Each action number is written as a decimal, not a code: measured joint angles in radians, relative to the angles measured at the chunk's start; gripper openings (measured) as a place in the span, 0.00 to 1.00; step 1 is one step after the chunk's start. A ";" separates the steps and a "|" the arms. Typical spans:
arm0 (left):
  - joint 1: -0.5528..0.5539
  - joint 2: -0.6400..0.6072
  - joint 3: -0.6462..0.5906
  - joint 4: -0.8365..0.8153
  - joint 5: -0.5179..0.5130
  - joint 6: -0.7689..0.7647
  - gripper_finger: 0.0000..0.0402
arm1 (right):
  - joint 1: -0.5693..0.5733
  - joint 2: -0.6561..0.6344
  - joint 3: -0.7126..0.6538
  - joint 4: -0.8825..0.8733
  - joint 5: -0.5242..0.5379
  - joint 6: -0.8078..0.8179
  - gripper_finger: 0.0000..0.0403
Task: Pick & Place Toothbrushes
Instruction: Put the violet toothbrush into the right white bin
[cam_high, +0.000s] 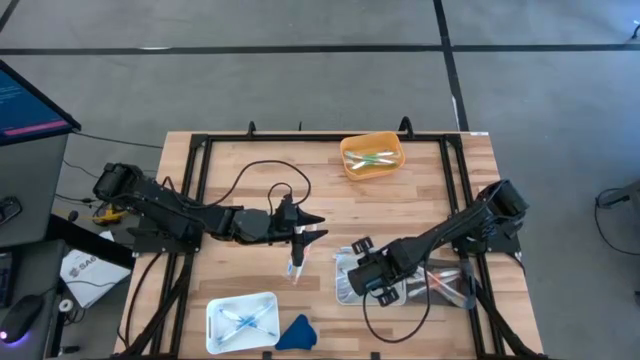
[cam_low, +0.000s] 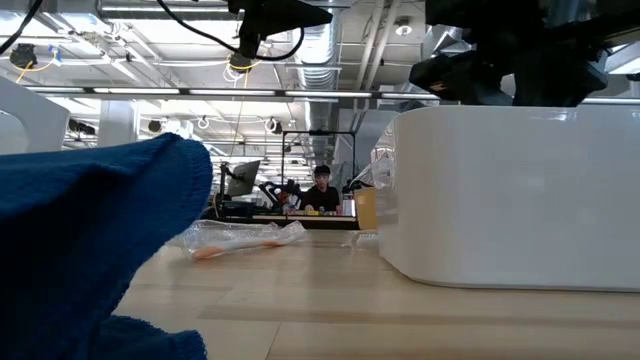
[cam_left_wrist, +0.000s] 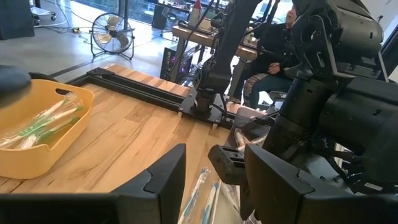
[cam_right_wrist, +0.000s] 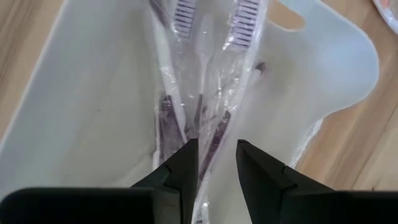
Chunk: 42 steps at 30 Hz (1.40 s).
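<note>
Wooden slats make up the worktop (cam_high: 400, 215), framed by black rails and standing on a grey floor.

Over its middle hangs the left gripper (cam_high: 300, 243), fingers spread partway, with a wrapped toothbrush (cam_high: 297, 266) lying on the worktop below it, blue-accented. In the left wrist view that toothbrush (cam_left_wrist: 198, 198) shows between the two dark fingers (cam_left_wrist: 161, 180), though they do not pinch it.

Ahead of this gripper and off to one side sits a yellow tray (cam_high: 372, 156) holding green-accented toothbrushes (cam_high: 371, 158). Behind it, near the worktop's front edge, lies a white tray (cam_high: 241, 322) with blue-accented ones (cam_high: 243, 320), and just beside that tray a blue cloth lump (cam_high: 296, 333).

Well apart to the other side, the right gripper (cam_high: 372, 287) is lowered into a pale tray (cam_high: 345, 277). Its fingers stand a narrow gap apart, straddling wrapped purple-accented toothbrushes (cam_right_wrist: 208, 93) directly beneath; a firm hold cannot be confirmed. An orange-accented toothbrush (cam_high: 447, 283) in clear wrap lies just beyond that tray.

A person (cam_low: 321, 190) sits in the background.
</note>
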<state>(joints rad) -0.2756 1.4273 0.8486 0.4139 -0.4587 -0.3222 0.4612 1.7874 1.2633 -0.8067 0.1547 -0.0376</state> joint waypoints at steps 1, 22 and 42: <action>0.000 0.000 0.000 0.000 0.000 0.000 0.39 | -0.004 0.000 0.000 0.000 0.000 0.000 0.25; 0.000 0.000 0.000 0.008 0.000 0.000 0.39 | -0.034 0.000 0.000 0.000 0.000 0.001 0.25; 0.000 0.000 0.000 0.016 0.000 0.000 0.39 | 0.160 -0.380 0.075 0.194 0.004 -0.012 0.25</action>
<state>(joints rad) -0.2756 1.4273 0.8486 0.4297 -0.4588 -0.3222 0.6208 1.4077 1.3384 -0.6130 0.1588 -0.0491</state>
